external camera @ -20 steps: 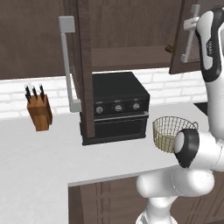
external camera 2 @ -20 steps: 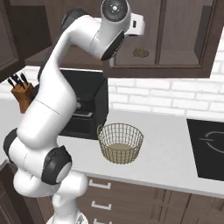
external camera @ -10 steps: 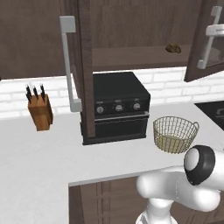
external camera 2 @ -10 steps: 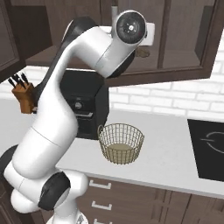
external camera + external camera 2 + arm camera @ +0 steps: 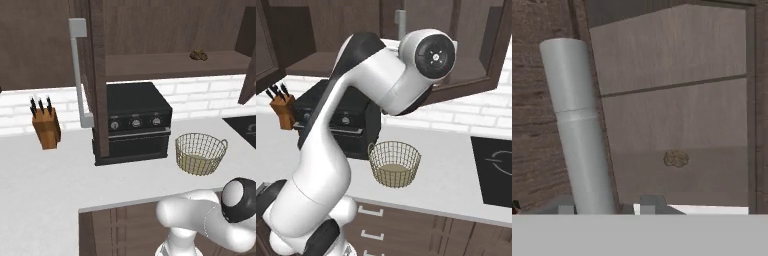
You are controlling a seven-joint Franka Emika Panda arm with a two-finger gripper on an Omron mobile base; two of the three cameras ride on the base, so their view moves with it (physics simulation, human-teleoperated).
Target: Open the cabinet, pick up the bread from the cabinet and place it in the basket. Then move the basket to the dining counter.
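The dark brown cabinet (image 5: 165, 30) stands open, and its brown shelf carries the small brown bread (image 5: 198, 55) at the right. From the hand, the bread (image 5: 676, 158) lies deep on the shelf, right of the grey bar handle (image 5: 579, 125). My gripper (image 5: 607, 206) has that handle rising between its finger tips and looks open around it. The right door (image 5: 247, 55) is swung far out. Right of the black oven (image 5: 132, 122), the tan wire basket (image 5: 201, 152) sits empty on the white worktop. The dining counter is out of view.
A wooden knife block (image 5: 46, 127) stands at the left against the brick backsplash. The left door (image 5: 97, 75) hangs edge-on in front of the oven with its grey handle (image 5: 75, 75). A black hob (image 5: 496, 170) lies at the right. My arm (image 5: 381, 90) looms over the basket (image 5: 394, 162).
The right cabinet door has swung further open with my hand on its handle. My arm has swept right and nearer the right camera, leaving the upper left base view.
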